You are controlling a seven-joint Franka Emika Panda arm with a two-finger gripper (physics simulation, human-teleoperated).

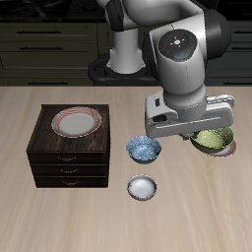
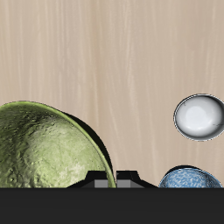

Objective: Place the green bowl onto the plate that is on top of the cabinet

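The round yellow-green speckled bowl [image 1: 214, 141] hangs tilted under the robot's two-finger claw [image 1: 202, 135], above the wooden table [image 1: 30, 207]; whether the claw is clamped on its rim cannot be told. The pink-rimmed white plate [image 1: 77, 121] lies atop the dark-brown three-drawer wooden cabinet [image 1: 69, 162]. A blue patterned bowl [image 1: 144, 149] and small white bowl [image 1: 143, 187] sit beside the cabinet.

The cabinet [image 1: 67, 148] stands on the table [image 1: 30, 217], and the plate [image 1: 77, 121] lies on its top. Beside the cabinet is the patterned bowl [image 1: 144, 149]. The small bowl [image 1: 142, 187] is nearer the table's front edge. The green bowl [image 1: 214, 141] is farther along from the patterned bowl, away from the cabinet.
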